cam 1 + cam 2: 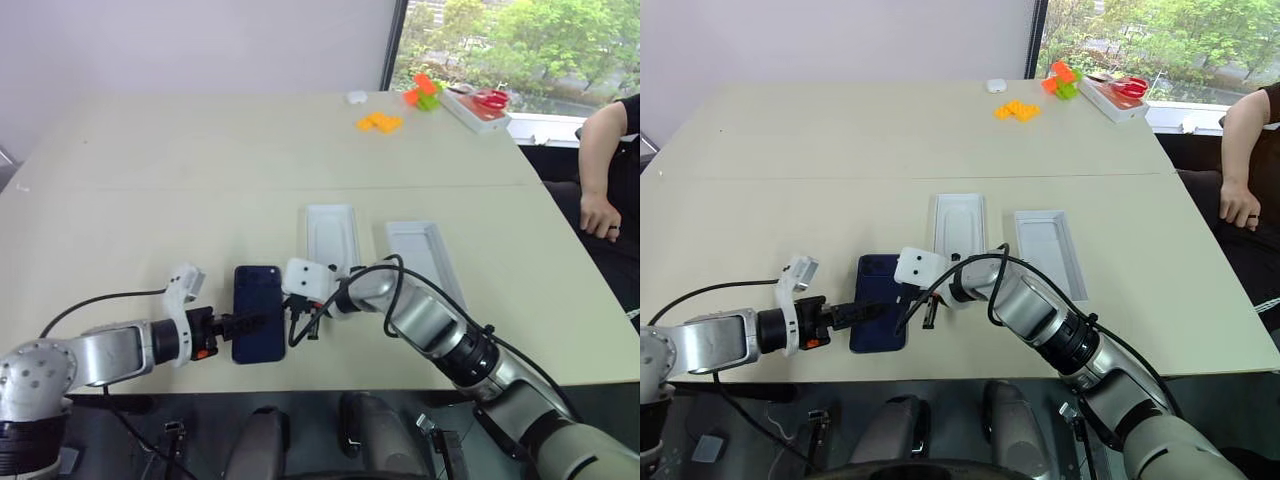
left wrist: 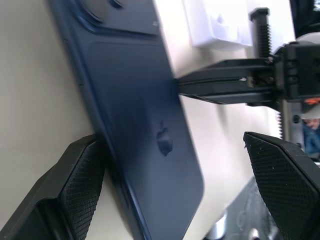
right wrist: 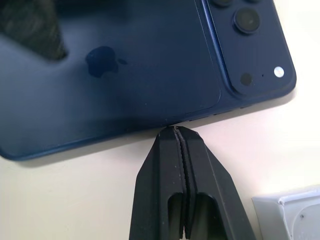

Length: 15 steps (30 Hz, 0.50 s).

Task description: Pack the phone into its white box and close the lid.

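1. Lying flat and face down on the pale beige bench, the dark navy-blue smartphone with rounded corners shows its back, logo and camera cluster up; it sits near the bench's front edge, not in any box yet.
2. Left tool, with two black ribbed fingers, is spread wide: one finger is against the phone's far long edge, the other hangs off the near side, so the phone sits between them but is not clamped.
3. Right tool is clenched tight on nothing, its joined tips touching the phone's other long edge, apparently bracing or nudging it.
4. Just behind the phone waits the shallow white rectangular cardboard tray, hollow up; I cannot tell whether anything lies inside.
5. Beside that, further to the robot's right, lies the white low-walled cover, plain inside up, well off the tray.
6. Verdict: early days. Nothing is packed; the phone must still be gripped, lifted and laid in the tray, then the cover flipped and seated.
7. Far back sit orange blocks and a person's hand rests at the bench's right edge.
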Motion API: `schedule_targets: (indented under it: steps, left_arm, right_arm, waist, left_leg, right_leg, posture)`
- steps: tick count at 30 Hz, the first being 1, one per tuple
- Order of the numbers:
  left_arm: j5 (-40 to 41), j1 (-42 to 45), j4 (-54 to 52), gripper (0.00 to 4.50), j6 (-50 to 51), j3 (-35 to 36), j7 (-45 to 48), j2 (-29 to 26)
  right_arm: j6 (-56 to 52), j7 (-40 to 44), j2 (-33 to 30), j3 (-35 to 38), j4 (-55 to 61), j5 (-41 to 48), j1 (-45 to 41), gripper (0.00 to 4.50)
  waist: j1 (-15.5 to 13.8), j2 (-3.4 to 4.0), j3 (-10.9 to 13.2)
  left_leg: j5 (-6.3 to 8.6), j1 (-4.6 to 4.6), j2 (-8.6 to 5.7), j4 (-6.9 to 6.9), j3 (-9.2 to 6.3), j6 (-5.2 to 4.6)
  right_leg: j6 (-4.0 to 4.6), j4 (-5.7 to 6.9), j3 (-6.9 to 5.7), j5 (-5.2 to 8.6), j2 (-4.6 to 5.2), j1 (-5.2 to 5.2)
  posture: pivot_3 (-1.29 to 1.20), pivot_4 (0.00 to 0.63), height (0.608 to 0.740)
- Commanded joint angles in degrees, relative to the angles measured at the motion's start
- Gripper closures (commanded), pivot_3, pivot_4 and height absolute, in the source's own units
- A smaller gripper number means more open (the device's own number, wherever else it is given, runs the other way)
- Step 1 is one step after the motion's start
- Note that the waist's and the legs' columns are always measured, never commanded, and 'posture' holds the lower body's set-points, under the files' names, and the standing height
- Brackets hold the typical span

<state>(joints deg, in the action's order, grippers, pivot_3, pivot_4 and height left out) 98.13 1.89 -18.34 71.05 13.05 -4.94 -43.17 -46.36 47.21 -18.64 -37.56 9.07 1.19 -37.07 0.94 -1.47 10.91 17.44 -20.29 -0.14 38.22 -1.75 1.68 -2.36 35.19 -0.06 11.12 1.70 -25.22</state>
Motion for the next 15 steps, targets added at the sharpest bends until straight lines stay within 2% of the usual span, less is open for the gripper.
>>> schedule_targets:
  steps: [1,3,5,6,10,15]
  left_arm:
    - [3.2,0.0,-0.8,0.0,-1.8,-2.5,-0.8,-0.6]
    - [3.6,0.0,-0.9,0.0,-2.6,-3.1,-1.0,-1.2]
    - [3.8,-0.3,-0.6,0.56,-3.4,-3.4,-1.3,-1.8]
    - [3.9,-0.5,-0.5,0.9,-3.8,-3.5,-1.4,-2.2]
    - [4.1,-1.4,0.0,2.83,-5.0,-3.0,-1.4,-3.1]
    - [4.7,-2.2,0.9,2.83,-6.8,-2.3,-2.0,-3.6]
  right_arm:
    - [-0.1,0.1,1.0,-0.7,-0.5,0.0,0.1,4.45]
    - [-0.1,0.1,1.0,-0.6,-0.5,-0.1,0.2,4.45]
    - [0.0,-0.1,0.9,-0.5,-0.4,-0.3,0.1,4.5]
    - [0.0,-0.1,0.9,-0.5,-0.4,-0.4,0.1,4.5]
    - [-0.1,0.0,0.7,-0.3,-0.2,-0.5,0.2,4.5]
    - [-0.2,0.0,0.4,-0.1,0.1,-0.5,0.2,4.5]
  waist:
    - [0.1,0.0,0.0]
    - [0.1,0.0,0.0]
    - [0.1,0.0,0.0]
    - [0.2,0.0,0.0]
    - [0.2,0.0,0.0]
    - [0.2,0.0,0.0]
  left_leg:
    - [0.0,0.0,0.0,0.0,0.0,0.0]
    - [0.0,0.0,0.01,0.0,0.0,0.0]
    - [0.0,0.0,0.01,-0.01,0.0,0.0]
    - [0.0,-0.02,0.01,-0.01,0.0,0.0]
    - [0.0,-0.07,0.03,-0.01,0.01,0.0]
    - [0.0,-0.07,0.04,-0.02,0.01,0.0]
  right_leg:
    - [0.0,0.0,0.0,0.0,0.0,0.0]
    - [-0.01,0.0,0.0,0.01,-0.03,-0.01]
    - [-0.01,0.0,0.0,0.01,-0.05,-0.02]
    - [-0.01,-0.01,0.0,0.01,-0.05,-0.03]
    - [-0.01,0.0,0.0,0.01,-0.08,-0.1]
    - [-0.01,-0.01,-0.01,0.03,-0.09,-0.11]
  posture:
    - [0.0,0.15,0.734]
    - [0.0,0.15,0.734]
    - [0.0,0.15,0.734]
    - [0.0,0.15,0.734]
    - [0.0,0.15,0.734]
    - [0.0,0.15,0.734]
